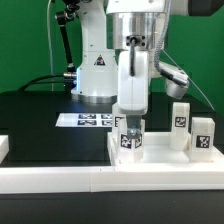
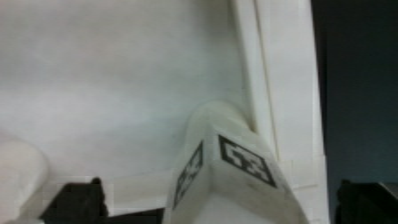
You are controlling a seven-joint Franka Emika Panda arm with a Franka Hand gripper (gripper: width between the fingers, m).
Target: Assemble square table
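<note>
- The square table top (image 1: 160, 158) lies flat at the front of the black table (image 1: 30, 120), toward the exterior view's right, its raised rim pressed close to the long white rail (image 1: 100, 180) along the front edge.
- A tagged white leg (image 1: 131, 138) stands upright on the top near its corner on the exterior view's left; in the wrist view this leg (image 2: 228, 165) rises as a pale block with a black-and-white tag, standing on the white tray floor (image 2: 125, 90).
- Two more legs stand toward the exterior view's right: one (image 1: 180, 118) further back, one (image 1: 203, 135) nearer the front. They rest on the top.
- The gripper (image 1: 131, 122) hangs directly over the first leg with its jaws spread wide, one finger on either side of the leg. It grips nothing; the dark fingertips (image 2: 80, 197) show well apart at the edges of the wrist view, clear of the leg.
- Behind lies the marker board (image 1: 88, 120), flat on the black surface before the robot's base (image 1: 98, 70).
- A fourth leg is to be made out just behind the first in the exterior view; the wrist view is blurred.
</note>
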